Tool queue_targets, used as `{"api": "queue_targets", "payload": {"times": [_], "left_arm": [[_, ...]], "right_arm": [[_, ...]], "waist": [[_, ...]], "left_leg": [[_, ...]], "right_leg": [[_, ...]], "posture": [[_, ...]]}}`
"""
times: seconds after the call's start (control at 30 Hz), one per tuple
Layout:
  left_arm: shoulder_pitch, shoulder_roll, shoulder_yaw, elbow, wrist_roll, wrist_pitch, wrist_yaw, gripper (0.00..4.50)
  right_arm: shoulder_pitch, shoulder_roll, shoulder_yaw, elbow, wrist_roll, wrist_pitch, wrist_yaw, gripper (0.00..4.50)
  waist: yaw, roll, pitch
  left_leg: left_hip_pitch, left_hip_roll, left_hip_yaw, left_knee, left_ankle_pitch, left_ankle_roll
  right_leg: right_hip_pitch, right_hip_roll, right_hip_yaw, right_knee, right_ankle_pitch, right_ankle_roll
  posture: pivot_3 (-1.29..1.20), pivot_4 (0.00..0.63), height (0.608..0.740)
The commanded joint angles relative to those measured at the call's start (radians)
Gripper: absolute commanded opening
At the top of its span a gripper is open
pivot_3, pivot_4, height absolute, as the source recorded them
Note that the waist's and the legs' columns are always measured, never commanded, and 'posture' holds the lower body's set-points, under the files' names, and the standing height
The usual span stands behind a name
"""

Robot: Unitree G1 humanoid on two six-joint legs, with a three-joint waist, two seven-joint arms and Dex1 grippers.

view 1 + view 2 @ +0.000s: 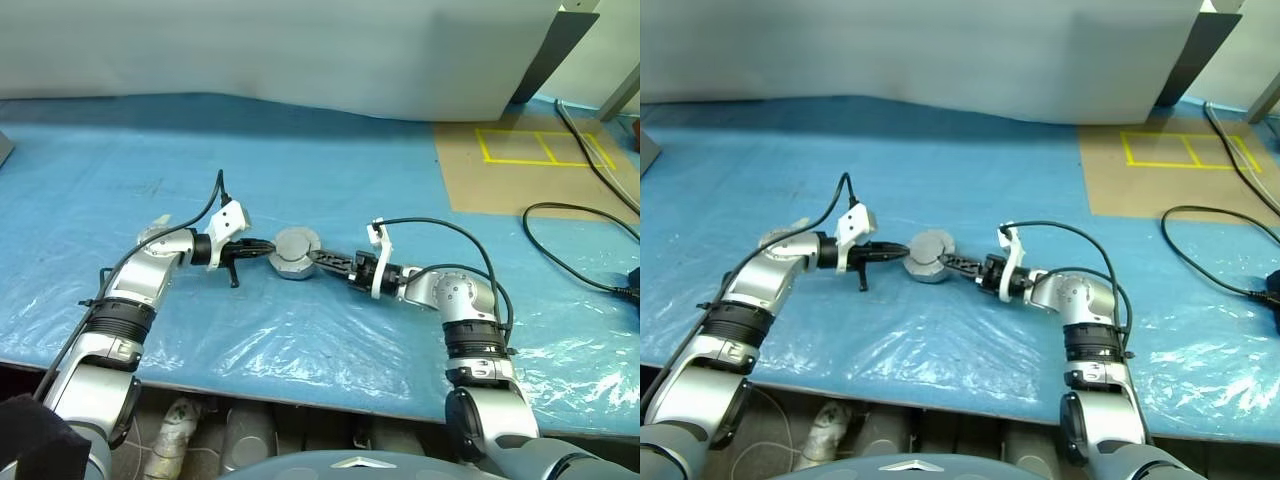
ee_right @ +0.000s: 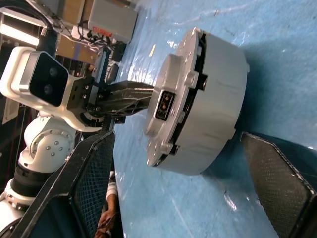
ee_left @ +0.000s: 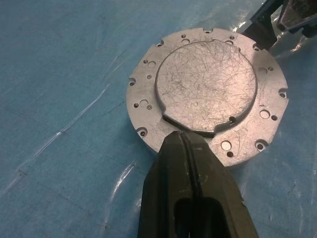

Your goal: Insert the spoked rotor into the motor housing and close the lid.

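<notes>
Now the lid [image 3: 208, 94] sits on the motor housing [image 2: 218, 99], mid-table toward the near edge. Left gripper [image 1: 262, 248] fingers closed, pressing the lid; right gripper [image 1: 322, 258] open astride. Next: seat flush.

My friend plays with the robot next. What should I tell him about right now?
Left hand: shut, tips pressing on top of the lid.
Right hand: open, fingers on either side of the housing, not gripping.
Housing sits on the blue sheet between both hands, with the lid on it.
Done: lid appears on. The rotor can't be seen, presumably inside.
Left: check that the lid sits flush, then pull both hands away.
</notes>
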Motion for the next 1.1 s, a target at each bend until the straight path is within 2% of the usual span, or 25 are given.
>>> {"api": "queue_targets", "payload": {"times": [0.03,0.07,0.17,0.37,0.43,0.7,0.87,1.1], "left_arm": [[0.025,0.009,-0.026,0.013,0.032,0.017,-0.005,0.00],[0.025,0.010,-0.027,0.014,0.035,0.016,-0.003,0.00],[0.028,0.011,-0.027,0.011,0.037,0.015,-0.004,0.00],[0.023,0.012,-0.024,0.018,0.038,0.016,-0.006,0.00],[0.023,0.011,-0.021,0.011,0.030,0.025,-0.010,0.00],[0.010,0.009,0.022,-0.023,-0.022,0.081,-0.028,0.00],[-0.024,0.026,0.173,-0.122,-0.229,0.244,-0.084,0.00],[-0.033,0.054,0.282,-0.145,-0.345,0.402,-0.038,0.00]], "right_arm": [[0.008,0.009,0.009,0.014,-0.019,-0.053,-0.027,4.28],[0.014,0.014,0.019,0.005,-0.018,-0.055,-0.028,4.28],[0.025,0.023,0.030,-0.011,-0.008,-0.055,-0.032,3.66],[0.055,0.032,0.071,-0.035,-0.005,-0.051,-0.027,1.58],[0.056,0.034,0.070,-0.037,0.000,-0.050,-0.031,1.18],[0.050,0.044,0.048,-0.025,0.020,-0.042,-0.054,1.11],[0.050,0.046,0.010,-0.019,0.047,-0.004,-0.092,1.11],[0.007,0.075,-0.164,-0.043,0.248,0.158,-0.137,1.11]], "waist": [[0.000,0.000,0.000],[0.000,0.000,0.000],[-0.001,0.000,0.000],[-0.003,0.000,0.000],[-0.003,0.001,-0.001],[-0.004,0.001,-0.001],[-0.007,-0.001,0.000],[-0.004,-0.001,0.000]], "left_leg": [[0.000,0.000,0.000,0.000,0.000,0.000],[0.000,0.000,0.000,0.000,0.000,0.000],[0.001,0.000,0.000,0.000,0.000,0.000],[0.001,0.000,0.000,-0.003,0.000,0.000],[0.002,0.000,0.000,-0.003,0.000,0.000],[0.003,0.000,0.001,-0.006,0.000,0.000],[-0.001,0.000,0.001,-0.006,0.000,0.000],[-0.002,-0.001,0.002,-0.008,0.000,-0.002]], "right_leg": [[0.000,0.000,0.000,0.000,0.000,0.000],[0.000,0.000,0.000,0.000,0.000,0.000],[0.000,0.000,0.000,0.000,0.000,0.000],[0.000,0.000,0.000,-0.001,0.000,0.000],[0.001,0.000,0.000,-0.001,0.000,0.000],[0.001,-0.001,0.000,-0.001,0.000,0.000],[-0.003,0.000,0.000,-0.002,0.000,0.000],[-0.004,0.001,-0.001,-0.002,-0.001,-0.001]], "posture": [[0.00,0.150,0.740],[0.00,0.150,0.740],[0.00,0.150,0.740],[0.00,0.150,0.740],[0.00,0.150,0.740],[0.00,0.150,0.740],[0.00,0.150,0.740],[0.00,0.150,0.740]]}}
